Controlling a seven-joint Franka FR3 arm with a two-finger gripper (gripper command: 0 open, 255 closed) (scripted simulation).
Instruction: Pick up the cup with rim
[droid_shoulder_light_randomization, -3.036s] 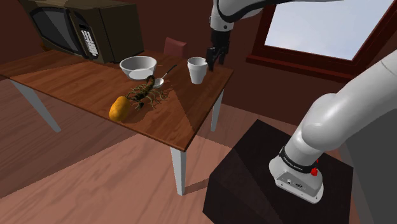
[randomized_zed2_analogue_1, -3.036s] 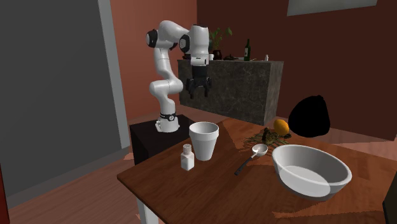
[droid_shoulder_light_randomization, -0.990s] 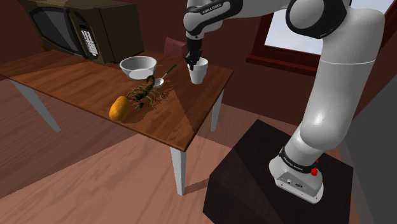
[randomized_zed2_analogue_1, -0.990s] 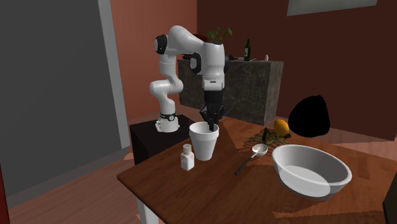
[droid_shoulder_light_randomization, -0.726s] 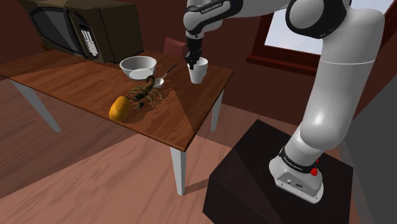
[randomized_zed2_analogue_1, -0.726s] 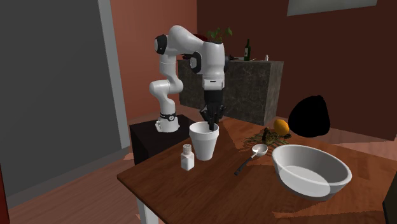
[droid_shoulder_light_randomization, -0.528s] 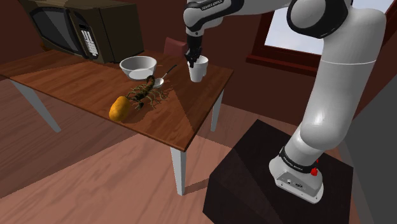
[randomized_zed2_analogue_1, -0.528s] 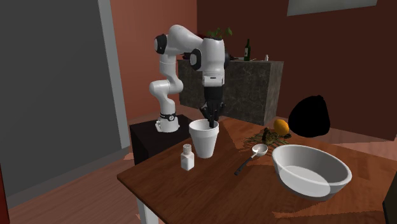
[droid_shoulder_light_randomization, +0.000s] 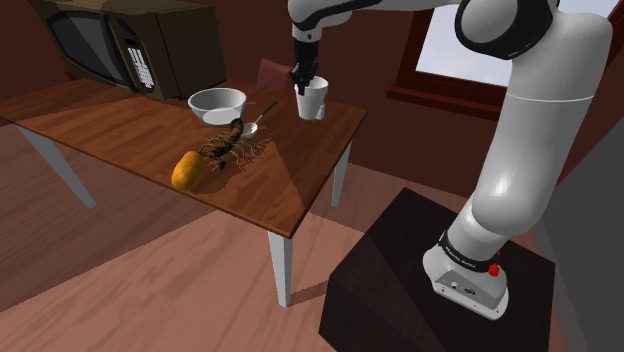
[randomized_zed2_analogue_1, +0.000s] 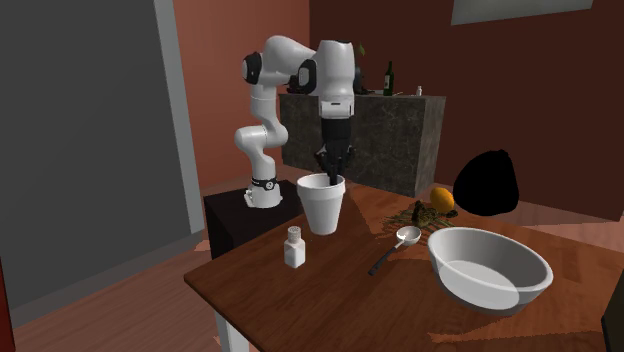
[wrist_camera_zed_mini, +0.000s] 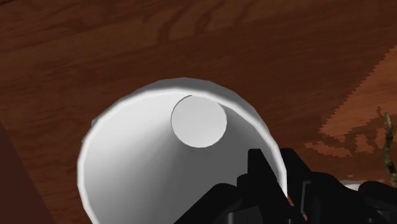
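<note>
Gripper (randomized_zed2_analogue_1: 333, 172) pinching the rim of the white cup (randomized_zed2_analogue_1: 322, 205): 2 black fingers (wrist_camera_zed_mini: 257, 167) almost together, 1 inside the wall, 1 outside, only the cup wall between them. Cup roughly upright, hanging just above the wooden table (randomized_zed2_analogue_1: 330, 305), near its edge, close to a small white bottle (randomized_zed2_analogue_1: 294, 247). Spoon (randomized_zed2_analogue_1: 397, 245) and white bowl (randomized_zed2_analogue_1: 488, 268) sit apart from it

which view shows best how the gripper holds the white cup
The wrist view: the gripper clasps the white cup by its rim, one finger inside, one outside. The second exterior view shows the cup hanging above the table; the shoulder view shows the grip from farther off.
</note>
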